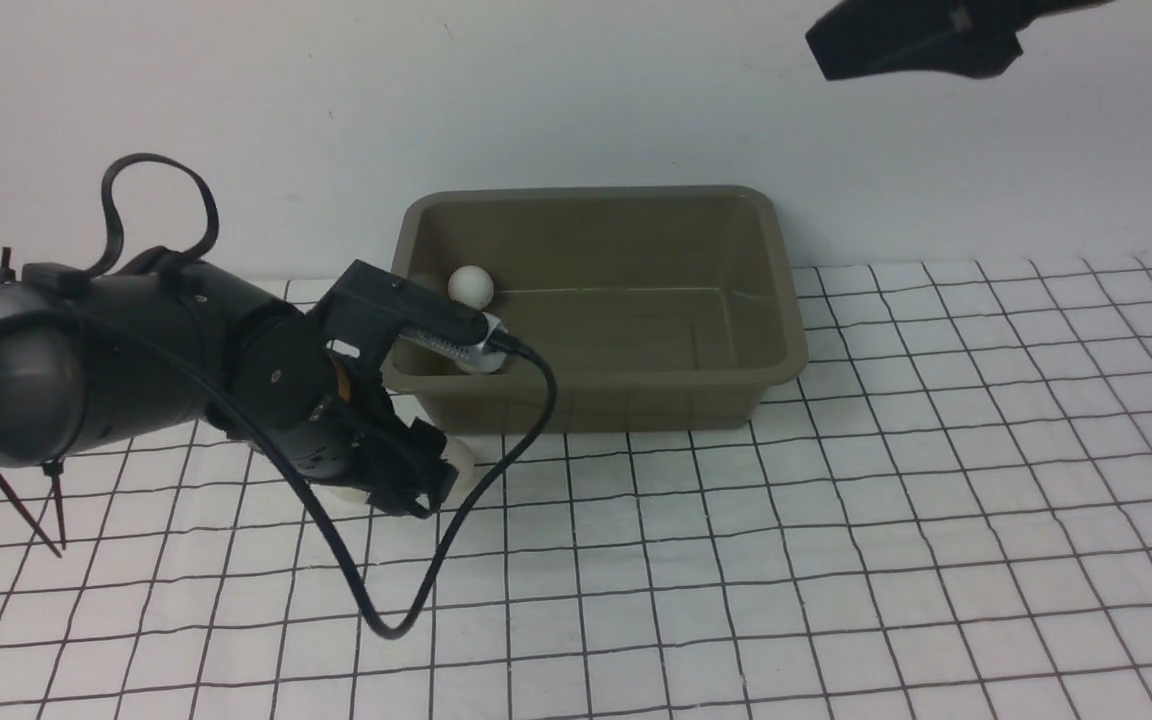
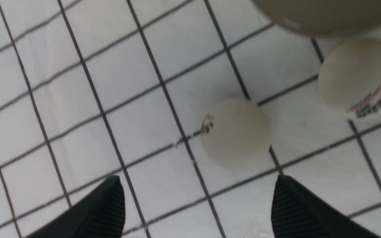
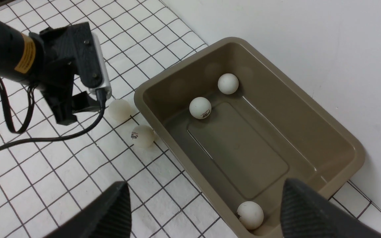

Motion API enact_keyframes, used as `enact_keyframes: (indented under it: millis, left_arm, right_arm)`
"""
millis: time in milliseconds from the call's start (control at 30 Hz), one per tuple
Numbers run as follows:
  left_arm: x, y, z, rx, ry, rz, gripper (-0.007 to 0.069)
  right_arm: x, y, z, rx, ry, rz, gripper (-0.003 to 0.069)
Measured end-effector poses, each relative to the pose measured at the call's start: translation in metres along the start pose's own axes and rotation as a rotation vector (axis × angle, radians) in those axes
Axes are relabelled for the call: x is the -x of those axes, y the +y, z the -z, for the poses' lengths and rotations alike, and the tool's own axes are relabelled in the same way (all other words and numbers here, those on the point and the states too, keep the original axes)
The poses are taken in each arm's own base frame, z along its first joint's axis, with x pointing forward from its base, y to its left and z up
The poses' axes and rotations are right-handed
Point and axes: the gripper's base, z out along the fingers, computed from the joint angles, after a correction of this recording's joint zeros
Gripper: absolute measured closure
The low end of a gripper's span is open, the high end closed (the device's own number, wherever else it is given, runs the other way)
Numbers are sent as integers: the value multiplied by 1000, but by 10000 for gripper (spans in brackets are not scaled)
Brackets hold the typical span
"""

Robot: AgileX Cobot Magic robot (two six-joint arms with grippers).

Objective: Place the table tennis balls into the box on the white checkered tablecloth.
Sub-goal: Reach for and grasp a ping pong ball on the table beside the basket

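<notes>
Front view, box [image 1: 791, 330]: stands far centre on the white checkered tablecloth [image 1: 836, 560]; one boxed ball [image 1: 471, 287] shows in its far left corner.
Front view, left hand [image 1: 414, 490]: low over the cloth, just near of the box's near left corner.
Front view, right hand [image 1: 896, 45]: raised high at the far right, cut off by the frame edge.
Left wrist view, left hand [image 2: 197, 180]: jaws wide and empty. The target ball [image 2: 235, 130] lies on the cloth just ahead of the gap, nearer one finger than the other. A second loose ball [image 2: 356, 77] sits just beside the box rim [image 2: 326, 16].
Step in hand (judged): grasping the target ball. Centre the gap on it first, lower until the pads bracket its widest girth, then close gently. An off-centre touch would likely roll so light a sphere away or into its neighbour.
Right wrist view, right hand [image 3: 205, 183]: jaws wide, holding nothing, looking down on the box. Three boxed balls [image 3: 200, 107] lie inside and two remain outside on the cloth.
Hidden or unclear: in the front view the wrist and cable mask the left jaws, and the loose balls appear only as pale slivers beneath them.
</notes>
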Motion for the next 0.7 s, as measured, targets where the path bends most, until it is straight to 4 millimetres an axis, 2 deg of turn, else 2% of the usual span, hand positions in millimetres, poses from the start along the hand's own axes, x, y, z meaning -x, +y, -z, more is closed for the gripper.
enact_keyframes:
  millis: [200, 400, 700]
  left_arm:
    - [11, -2, -9, -18, -112, -24, 94]
    - [6, -4, -34, -28, -85, -40, 94]
    - [4, -9, -55, -45, -92, -47, 102]
  right_arm:
    - [0, 0, 0, -1, 4, 1, 111]
    - [0, 0, 0, -1, 4, 1, 111]
    - [0, 0, 0, 0, 4, 1, 111]
